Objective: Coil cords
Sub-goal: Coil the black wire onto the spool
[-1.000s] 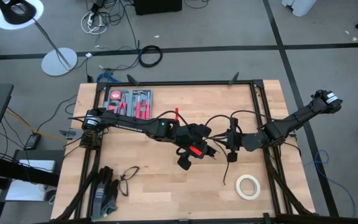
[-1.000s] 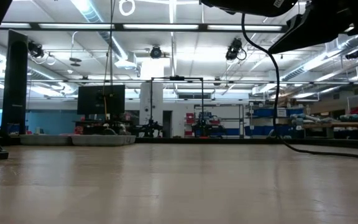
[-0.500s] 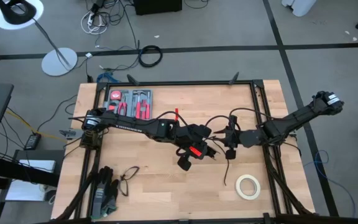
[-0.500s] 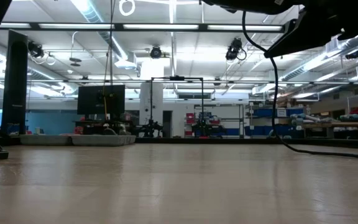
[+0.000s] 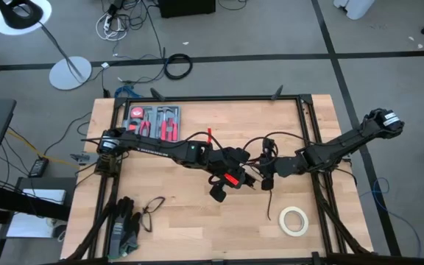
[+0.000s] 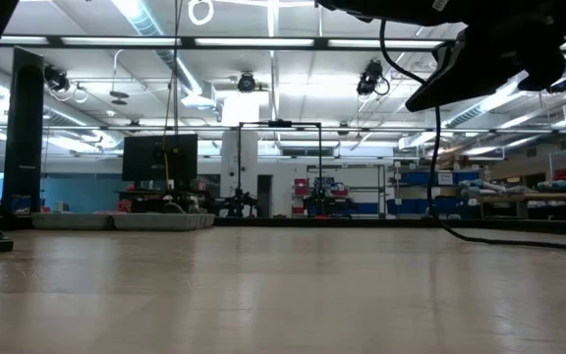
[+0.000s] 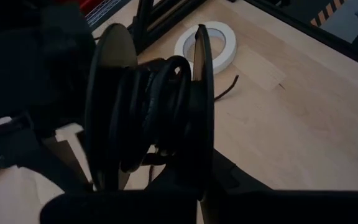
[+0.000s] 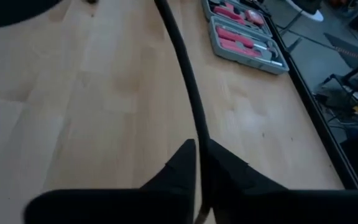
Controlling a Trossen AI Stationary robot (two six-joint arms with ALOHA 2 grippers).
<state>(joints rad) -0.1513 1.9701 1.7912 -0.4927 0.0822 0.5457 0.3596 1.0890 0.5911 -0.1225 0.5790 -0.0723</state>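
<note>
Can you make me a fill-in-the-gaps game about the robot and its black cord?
1. The right gripper has its jaws shut on the thin black ____.
2. The left gripper holds a spool with black cord wound ____ it.
3. The roll of tape on the table is coloured ____.
4. The case of red-handled tools lies on the robot's ____ side.

Missing words: cord; around; white; left

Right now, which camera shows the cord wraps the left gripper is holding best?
The left wrist view: the cord sits wound in black turns right in front of the lens. The high view shows only a dark tangle at the left gripper. The right wrist view shows one strand between its fingers; the low view, a hanging length.
</note>
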